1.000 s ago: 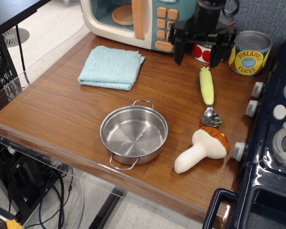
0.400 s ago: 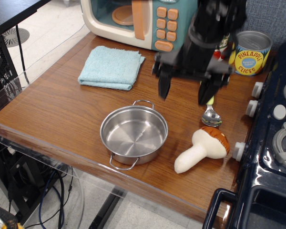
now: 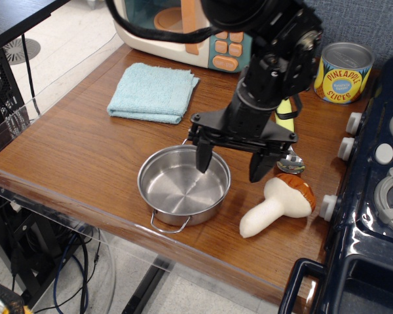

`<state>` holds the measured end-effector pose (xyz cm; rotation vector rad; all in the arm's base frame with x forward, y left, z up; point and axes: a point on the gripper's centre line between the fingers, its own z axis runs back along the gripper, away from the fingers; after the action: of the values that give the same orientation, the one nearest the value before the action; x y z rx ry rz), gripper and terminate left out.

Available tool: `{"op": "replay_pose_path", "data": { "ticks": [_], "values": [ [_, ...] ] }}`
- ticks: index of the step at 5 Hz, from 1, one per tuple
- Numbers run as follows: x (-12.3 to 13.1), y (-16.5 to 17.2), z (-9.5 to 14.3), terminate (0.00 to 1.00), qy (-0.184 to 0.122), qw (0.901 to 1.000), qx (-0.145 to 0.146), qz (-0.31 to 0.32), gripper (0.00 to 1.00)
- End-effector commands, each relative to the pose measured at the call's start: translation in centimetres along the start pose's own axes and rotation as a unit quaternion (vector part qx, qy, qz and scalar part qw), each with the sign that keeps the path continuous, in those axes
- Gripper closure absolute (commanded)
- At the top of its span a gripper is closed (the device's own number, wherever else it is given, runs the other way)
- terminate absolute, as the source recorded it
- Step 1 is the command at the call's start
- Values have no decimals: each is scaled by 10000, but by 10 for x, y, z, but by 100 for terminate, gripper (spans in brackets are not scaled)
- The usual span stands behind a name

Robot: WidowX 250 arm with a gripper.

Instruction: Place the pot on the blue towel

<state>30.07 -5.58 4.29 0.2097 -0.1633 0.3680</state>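
Note:
The shiny steel pot (image 3: 177,188) with two wire loop handles sits on the wooden table near its front edge. The light blue folded towel (image 3: 153,91) lies at the back left, apart from the pot. My gripper (image 3: 230,162) is open and empty, hanging over the pot's right rim. Its left finger (image 3: 203,157) is over the inside of the pot and its right finger (image 3: 257,166) is outside it. The arm hides the pot's far handle.
A toy mushroom (image 3: 280,204) lies right of the pot. A green-handled spoon (image 3: 287,144) is partly hidden behind the arm. A pineapple slices can (image 3: 342,73) and a toy microwave (image 3: 183,29) stand at the back. A toy stove (image 3: 380,190) borders the right side.
The open gripper has moved from the back of the table forward, leftward and down, and now hangs over the pot's right rim. The pot and towel have not moved.

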Motion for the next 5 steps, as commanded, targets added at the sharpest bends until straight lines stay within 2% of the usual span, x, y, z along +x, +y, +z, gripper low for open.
{"op": "replay_pose_path", "data": {
  "ticks": [1,2,5],
  "values": [
    [-9,4,-18,0,156,9997,159,-76,0],
    [-11,1,-26,0,53,9998,164,-138,100],
    [-8,1,-15,0,-126,9998,114,-127,100]
  ]
}}
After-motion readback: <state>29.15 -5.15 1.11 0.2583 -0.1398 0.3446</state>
